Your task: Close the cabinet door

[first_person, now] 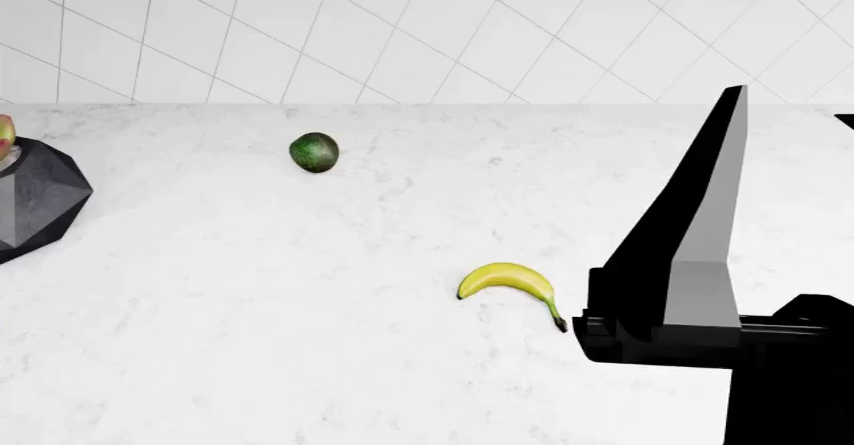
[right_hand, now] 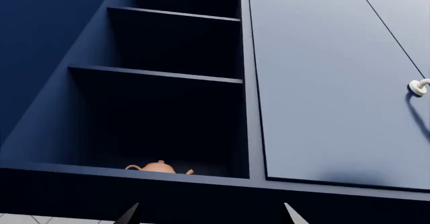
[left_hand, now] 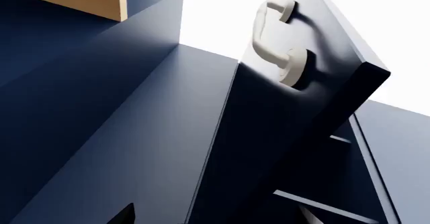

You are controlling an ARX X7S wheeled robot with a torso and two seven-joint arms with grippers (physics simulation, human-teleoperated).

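Note:
The dark blue cabinet door [left_hand: 295, 103] stands swung open, seen from below in the left wrist view, with its cream handle [left_hand: 277, 43] on the face toward me. My left gripper [left_hand: 216, 216] is open beneath the door, touching nothing; only its fingertips [left_hand: 124, 215] show. The right wrist view looks up into the open cabinet compartment [right_hand: 168, 93] with its dark shelves. My right gripper [right_hand: 211, 215] is open below the cabinet's bottom edge and holds nothing.
A small orange teapot [right_hand: 158, 167] sits on the lowest shelf. The neighbouring door [right_hand: 329, 93] is shut, its handle [right_hand: 419, 86] at the edge. On the white counter [first_person: 267, 295] lie an avocado [first_person: 314, 152], a banana [first_person: 511, 282] and a black bowl [first_person: 34, 200]. A raised arm [first_person: 694, 255] fills the right.

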